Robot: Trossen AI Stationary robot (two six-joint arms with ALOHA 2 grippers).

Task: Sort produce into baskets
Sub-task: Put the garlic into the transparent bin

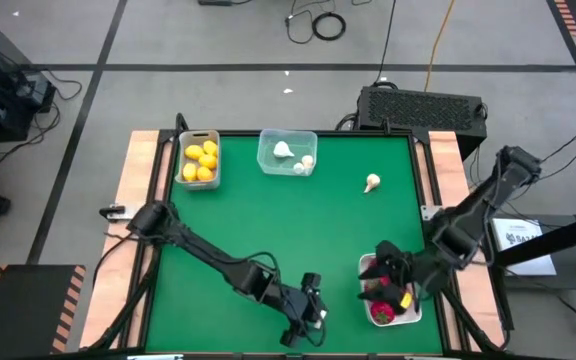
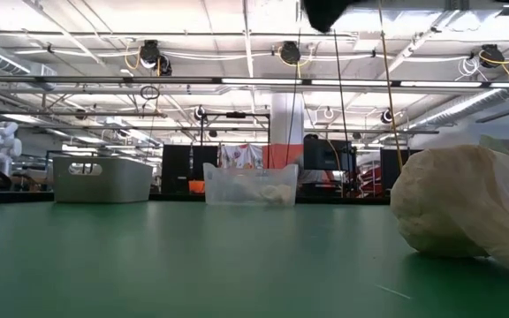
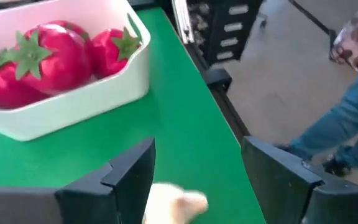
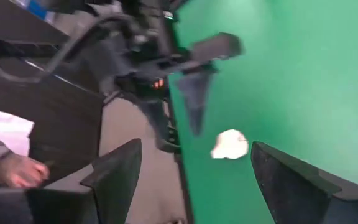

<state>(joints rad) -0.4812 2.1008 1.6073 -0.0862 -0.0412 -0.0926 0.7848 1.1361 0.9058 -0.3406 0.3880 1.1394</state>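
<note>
My left gripper (image 1: 311, 308) is open near the table's front edge. Its fingers are still well above a white garlic bulb (image 3: 174, 205). The bulb lies on the green table (image 4: 230, 144) and shows large in the low view (image 2: 467, 205). My right gripper (image 1: 392, 283) is open and empty over the white tray (image 1: 414, 312). The tray holds red fruits with green tops (image 3: 55, 53). Another bulb (image 1: 372, 182) lies on the table at the far right. The grey bin (image 1: 198, 160) holds lemons. The clear tub (image 1: 288, 152) holds garlic bulbs.
The table's front edge runs close by the left gripper and the bulb. A person's legs (image 3: 347, 118) and a hand (image 4: 11, 168) show beyond the table. A black box (image 1: 423, 105) stands behind the far edge.
</note>
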